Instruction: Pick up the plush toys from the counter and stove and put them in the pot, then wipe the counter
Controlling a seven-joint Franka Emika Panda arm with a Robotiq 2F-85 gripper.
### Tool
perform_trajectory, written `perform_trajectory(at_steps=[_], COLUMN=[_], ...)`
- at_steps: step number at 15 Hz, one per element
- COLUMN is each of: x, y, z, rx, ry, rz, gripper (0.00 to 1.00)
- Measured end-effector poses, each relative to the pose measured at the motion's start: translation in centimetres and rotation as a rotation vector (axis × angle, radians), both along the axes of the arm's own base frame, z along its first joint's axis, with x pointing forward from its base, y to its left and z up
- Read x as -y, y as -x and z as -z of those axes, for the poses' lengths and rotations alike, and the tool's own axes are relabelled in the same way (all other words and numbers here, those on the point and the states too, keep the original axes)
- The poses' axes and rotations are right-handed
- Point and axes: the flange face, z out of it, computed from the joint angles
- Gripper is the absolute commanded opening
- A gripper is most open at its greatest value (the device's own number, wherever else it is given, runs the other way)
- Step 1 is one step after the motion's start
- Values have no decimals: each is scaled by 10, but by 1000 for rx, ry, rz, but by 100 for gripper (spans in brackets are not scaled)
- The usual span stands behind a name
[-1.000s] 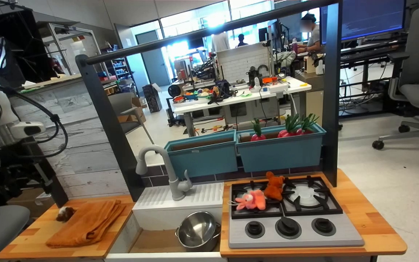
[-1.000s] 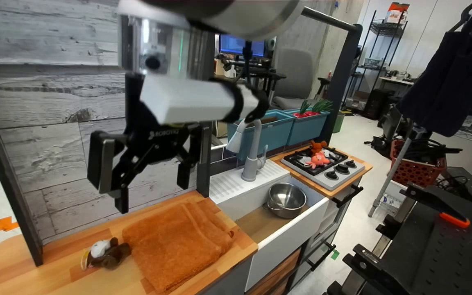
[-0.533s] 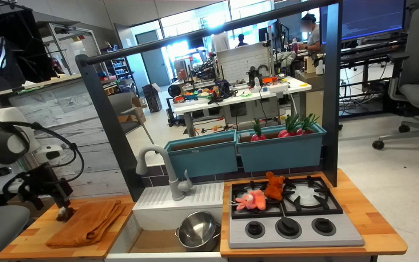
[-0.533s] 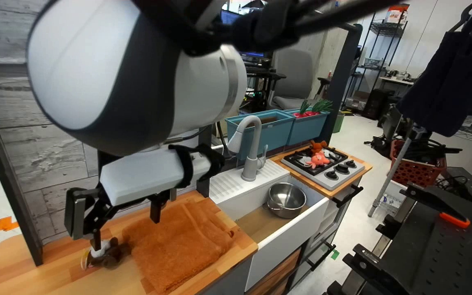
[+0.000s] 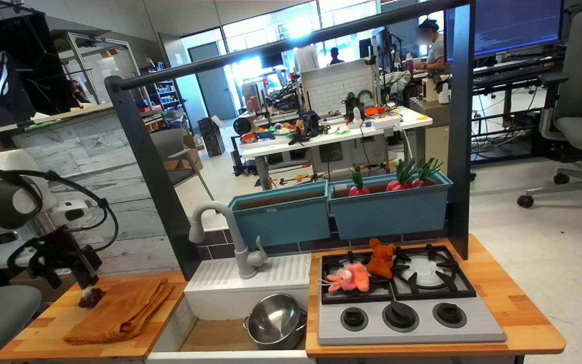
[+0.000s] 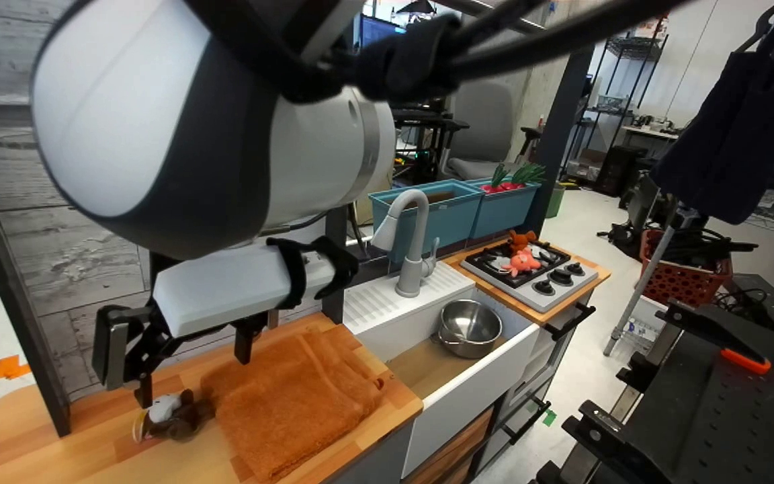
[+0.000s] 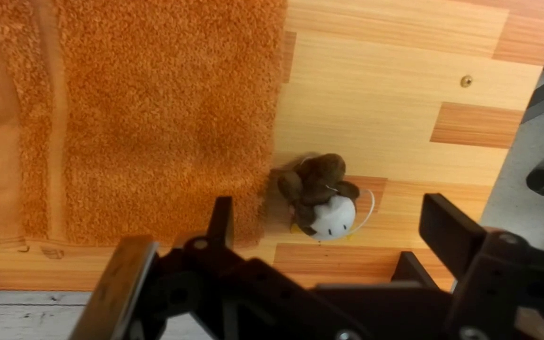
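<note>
A brown-and-white plush toy (image 7: 321, 189) lies on the wooden counter (image 7: 371, 94) beside the folded cloth. It also shows in both exterior views (image 5: 90, 298) (image 6: 175, 417). My gripper (image 7: 327, 208) is open and empty above it; in the wrist view the toy appears between the fingers, apart from both. The gripper also shows in an exterior view (image 6: 193, 373). A pink plush toy (image 5: 350, 278) and a red-orange plush toy (image 5: 381, 259) lie on the stove (image 5: 372, 336). The steel pot (image 5: 276, 321) stands in the sink with nothing visible inside.
A folded orange cloth (image 6: 299, 403) lies on the counter next to the brown-and-white toy. The white sink (image 6: 467, 396) with a grey faucet (image 6: 414, 249) lies between counter and stove. Blue planters (image 5: 281, 217) and a dark frame post (image 5: 149, 172) stand at the back.
The arm has come down from higher up, bringing my open gripper over the brown-and-white toy. In the last half second it has shifted only slightly. The toys, cloth and pot have not moved.
</note>
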Motion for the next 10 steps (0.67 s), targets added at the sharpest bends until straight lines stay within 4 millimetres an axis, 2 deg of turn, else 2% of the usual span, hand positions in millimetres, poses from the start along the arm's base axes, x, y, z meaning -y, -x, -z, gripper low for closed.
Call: perform_trajectory(at_steps=[4, 6, 10], x=[-6, -6, -9], y=[-8, -12, -17], z=[25, 42, 71], rx=[5, 8, 14], ry=[-14, -18, -30], rz=[5, 12, 19], gripper=[100, 74, 42])
